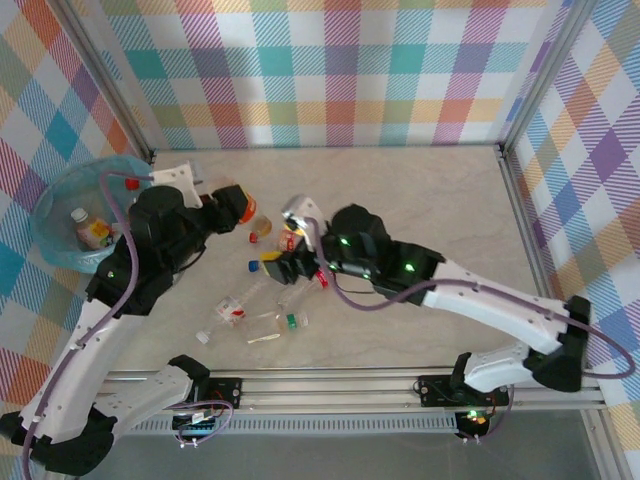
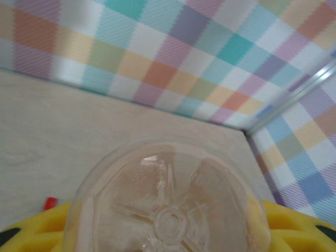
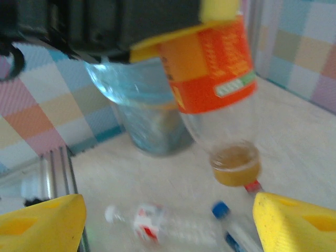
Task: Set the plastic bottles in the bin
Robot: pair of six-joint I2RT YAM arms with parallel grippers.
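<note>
At the table's point(image 1: 430, 190) left edge, against the checked wall: round grey bin lined with a translucent teal-blue bag point(image 1: 58, 192) point(image 3: 149, 128). Inside the bin lies one small bottle with a white cap and orange-yellow label point(image 1: 90, 232).

Left gripper point(image 1: 236, 207) point(image 2: 168, 239): just right of the bin, outside the rim. Its yellow fingers point(image 2: 296, 226) are pinching a clear plastic bottle with an orange label point(image 1: 244, 204) point(image 2: 168, 202) point(image 3: 210, 68). The moulded base faces the left wrist camera and the neck end points away from the bin. From the right wrist, this bottle hangs above the table, tilted, with the bin behind it. A little amber liquid is pooled in the low end.

Right gripper point(image 1: 292, 262) point(image 3: 165, 231): further right of the bin than the left gripper. Its yellow fingers point(image 3: 39, 223) are spread wide with nothing gripped, high over the loose bottles.

On the table, right of the bin and nearer the arm bases than it:
- clear bottle with a red-and-white label point(image 1: 232, 310) point(image 3: 149, 228), lying on its side
- clear bottle with a green cap point(image 1: 290, 320), lying down just right of the red-and-white one
- blue-capped bottle point(image 1: 255, 267) point(image 3: 223, 212), lying below the right fingers
- red cap point(image 1: 322, 280), under the right arm; cannot tell what it belongs to
</note>
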